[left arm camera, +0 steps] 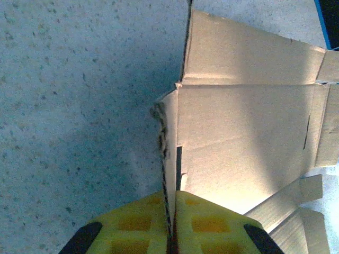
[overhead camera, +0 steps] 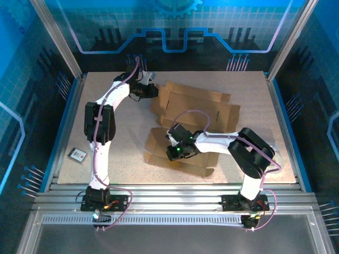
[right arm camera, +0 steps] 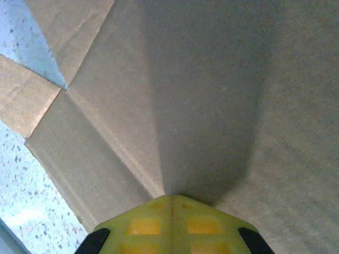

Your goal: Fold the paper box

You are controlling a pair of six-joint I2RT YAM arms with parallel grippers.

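The paper box (overhead camera: 197, 112) is a flat brown die-cut sheet with flaps, spread over the middle of the table. My left gripper (overhead camera: 150, 90) is at its far left edge. In the left wrist view its yellow fingers (left arm camera: 143, 225) are shut on a thin side flap (left arm camera: 169, 143) that stands on edge between them, and the main panel (left arm camera: 243, 143) stretches to the right. My right gripper (overhead camera: 178, 151) sits over the near part of the sheet. It is shut on a thin bit of the sheet, its tips (right arm camera: 172, 199) down against the cardboard (right arm camera: 212, 79) beside a crease.
A small dark card (overhead camera: 78, 154) lies on the speckled tabletop (overhead camera: 122, 143) near the left edge. Aluminium rails (overhead camera: 175, 191) run along the near edge by the arm bases. Blue walls and frame posts (overhead camera: 59, 42) enclose the table.
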